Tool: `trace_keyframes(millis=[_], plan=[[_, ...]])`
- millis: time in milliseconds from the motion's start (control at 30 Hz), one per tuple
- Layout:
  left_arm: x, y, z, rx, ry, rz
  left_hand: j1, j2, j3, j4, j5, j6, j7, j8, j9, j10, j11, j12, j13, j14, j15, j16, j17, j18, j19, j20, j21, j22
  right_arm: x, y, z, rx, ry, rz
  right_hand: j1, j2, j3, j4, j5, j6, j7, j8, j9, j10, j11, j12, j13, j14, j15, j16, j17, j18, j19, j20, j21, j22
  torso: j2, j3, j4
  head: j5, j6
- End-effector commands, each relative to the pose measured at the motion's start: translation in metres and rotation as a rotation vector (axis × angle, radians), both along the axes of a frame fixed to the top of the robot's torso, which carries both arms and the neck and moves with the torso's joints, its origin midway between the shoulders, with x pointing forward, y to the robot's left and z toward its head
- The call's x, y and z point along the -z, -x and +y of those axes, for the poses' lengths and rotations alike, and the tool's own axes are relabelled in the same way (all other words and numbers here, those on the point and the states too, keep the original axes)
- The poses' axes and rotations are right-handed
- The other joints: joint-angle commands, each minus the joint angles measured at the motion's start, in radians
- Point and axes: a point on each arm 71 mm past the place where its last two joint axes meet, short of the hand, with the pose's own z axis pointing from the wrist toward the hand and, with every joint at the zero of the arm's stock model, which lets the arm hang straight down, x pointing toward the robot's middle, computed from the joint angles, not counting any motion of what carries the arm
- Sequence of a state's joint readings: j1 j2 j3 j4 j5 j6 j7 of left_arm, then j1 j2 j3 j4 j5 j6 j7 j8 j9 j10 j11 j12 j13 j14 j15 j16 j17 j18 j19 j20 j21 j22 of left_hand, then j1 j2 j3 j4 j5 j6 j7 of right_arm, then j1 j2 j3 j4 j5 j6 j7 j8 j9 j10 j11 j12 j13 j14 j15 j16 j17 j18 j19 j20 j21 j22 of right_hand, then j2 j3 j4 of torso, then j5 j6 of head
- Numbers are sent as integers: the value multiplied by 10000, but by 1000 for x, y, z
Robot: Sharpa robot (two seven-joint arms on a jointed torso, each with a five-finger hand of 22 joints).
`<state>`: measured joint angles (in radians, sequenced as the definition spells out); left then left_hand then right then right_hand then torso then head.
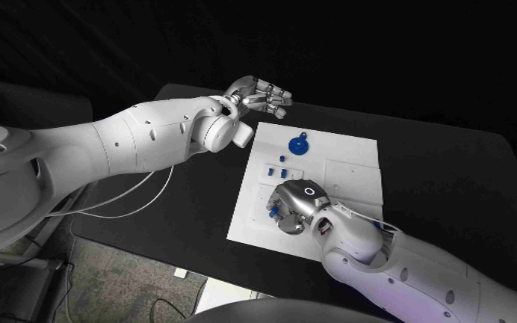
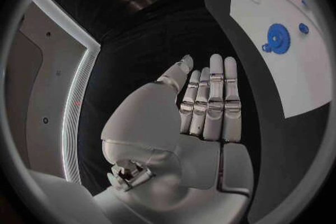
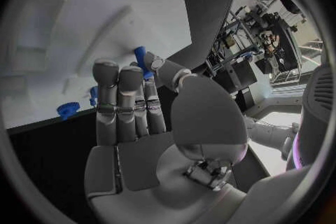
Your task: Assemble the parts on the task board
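The right hand (image 1: 293,205) rests over the near part of the white task board (image 1: 350,177), pinching a small blue part (image 3: 142,60) between thumb and finger. The left hand (image 1: 258,96) hovers over the black surface (image 1: 453,166) just beyond the board's far left corner, fingers straight and together, holding nothing. A blue gear (image 1: 299,144) lies on the board's far end.
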<state>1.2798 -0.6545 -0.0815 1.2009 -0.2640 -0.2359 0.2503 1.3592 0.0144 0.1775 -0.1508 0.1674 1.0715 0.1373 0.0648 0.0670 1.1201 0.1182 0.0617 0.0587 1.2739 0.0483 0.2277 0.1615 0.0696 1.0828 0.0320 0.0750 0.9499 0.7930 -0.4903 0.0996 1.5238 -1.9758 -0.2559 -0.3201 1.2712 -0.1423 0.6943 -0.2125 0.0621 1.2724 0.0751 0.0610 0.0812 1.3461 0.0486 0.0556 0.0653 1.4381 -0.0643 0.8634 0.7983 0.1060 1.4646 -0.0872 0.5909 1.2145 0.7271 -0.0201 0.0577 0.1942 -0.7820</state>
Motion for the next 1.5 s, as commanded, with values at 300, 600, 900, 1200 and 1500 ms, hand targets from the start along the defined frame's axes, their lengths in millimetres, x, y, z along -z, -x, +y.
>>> trace_keyframes(millis=[300, 600, 900, 1200, 1500], plan=[[0, 0, -2, 178, 67, 147, -62, -58, 6, 86, 21, -63, -9, -10, -4, -77, -1, 0, 2, -32, 66, -48, 1, 54, -48, 20, -45, -34, 8, 4, 0, -59, 34, 294, -164, 51, -941, 235, 246, -185, 38, 23, -54, 102, -296, 46, -20, 32, -23, -73, 3, 175, 485, -20, -239, -88, 2, 3, 0, 12, -2], [1, 0, -2, 170, 56, 168, -62, -58, 6, 86, 21, -63, -9, -10, -4, -77, -1, 0, 2, -32, 66, -48, 1, 54, -48, 20, -45, -34, 6, 3, -1, 83, -378, 215, -64, -283, -1239, 657, 102, -776, 164, 10, -139, -420, -112, 39, -35, 51, 85, -25, -8, 355, 496, 77, -377, -263, 4, 8, -4, 20, -10], [2, 0, -1, 174, 37, 220, -62, -58, 6, 86, 21, -63, -9, -10, -4, -77, -1, 0, 2, -32, 66, -48, 1, 54, -48, 20, -45, -34, 3, 3, -2, 211, -776, 13, -78, -827, -1224, 745, 218, -1240, 213, 15, -145, -1678, 251, 45, -56, 35, 336, -10, -165, 579, 480, 340, -598, -497, 1, 13, -2, -10, -5], [2, 0, 0, 180, 27, 251, -47, -66, -8, 99, 19, -84, -4, -10, -4, -95, 2, 2, 3, -18, 62, -34, 6, 58, -26, 17, -38, -77, -3, 6, -4, 232, -1281, -64, 546, -964, -3431, 1255, 814, -2275, 37, 17, -177, -3197, 613, 136, -59, -22, 598, 40, -427, 947, 466, 623, -1008, -944, 3, 16, 3, -35, 11], [2, 0, 1, 163, 20, 258, -47, -66, -8, 99, 19, -84, -4, -10, -4, -95, 2, 2, 3, -18, 62, -34, 6, 58, -26, 17, -38, -77, -13, 10, -11, 328, -1927, -32, 737, -1017, -3719, 1714, 810, -2290, 104, 17, -177, -3144, 598, 171, -61, -51, 597, 135, -581, 976, 461, 637, -930, -1196, -2, 17, -4, -97, 71]])
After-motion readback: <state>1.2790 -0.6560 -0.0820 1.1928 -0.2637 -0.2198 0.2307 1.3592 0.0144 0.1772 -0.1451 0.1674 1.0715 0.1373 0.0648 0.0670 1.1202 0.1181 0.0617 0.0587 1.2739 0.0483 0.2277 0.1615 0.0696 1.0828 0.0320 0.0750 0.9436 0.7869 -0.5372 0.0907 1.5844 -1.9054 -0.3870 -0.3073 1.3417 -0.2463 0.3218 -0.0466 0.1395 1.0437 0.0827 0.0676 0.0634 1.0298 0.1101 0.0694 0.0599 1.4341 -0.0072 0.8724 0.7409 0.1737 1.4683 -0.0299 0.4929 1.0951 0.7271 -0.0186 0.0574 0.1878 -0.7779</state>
